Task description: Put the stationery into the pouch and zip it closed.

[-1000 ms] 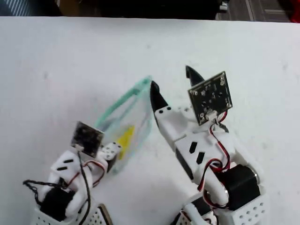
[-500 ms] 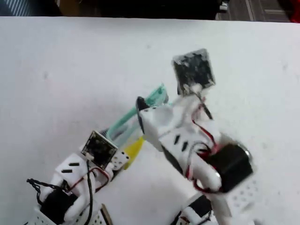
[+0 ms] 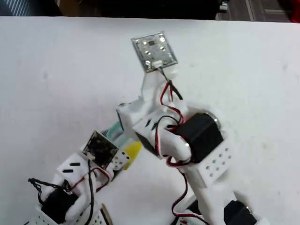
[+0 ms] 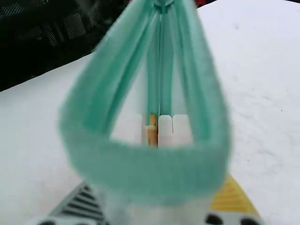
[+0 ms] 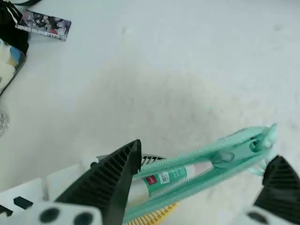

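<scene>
The right claw (image 5: 206, 151) is released, its black ribbed fingers (image 5: 115, 176) spread wide and straddling the clear plastic pouch with a teal zipper band (image 5: 206, 161). The band runs between them. The left claw (image 4: 145, 211) is clenched on the pouch's near end, with a grey ribbed pad (image 4: 79, 206) just beside the fabric.

In the high view the right arm (image 3: 187, 140) stretches over the pouch (image 3: 112, 132) and hides most of it, and the left arm (image 3: 70, 187) sits at the near edge. Wide stretches of the white table (image 3: 56, 70) lie beyond both arms, up to its far edge, where the room is dark. A small printed card (image 5: 47, 23) lies well apart from the pouch.

The pouch's mouth gapes (a long teal loop in the left wrist view), narrowing to the zipper slider (image 5: 255, 144) at the far end. Inside lie white sticks (image 4: 173, 129) beside an orange one (image 4: 151, 131), and a white and green tube with a red label (image 5: 168, 177). A yellow ribbed piece (image 4: 232, 197) shows at the pouch's near end.
</scene>
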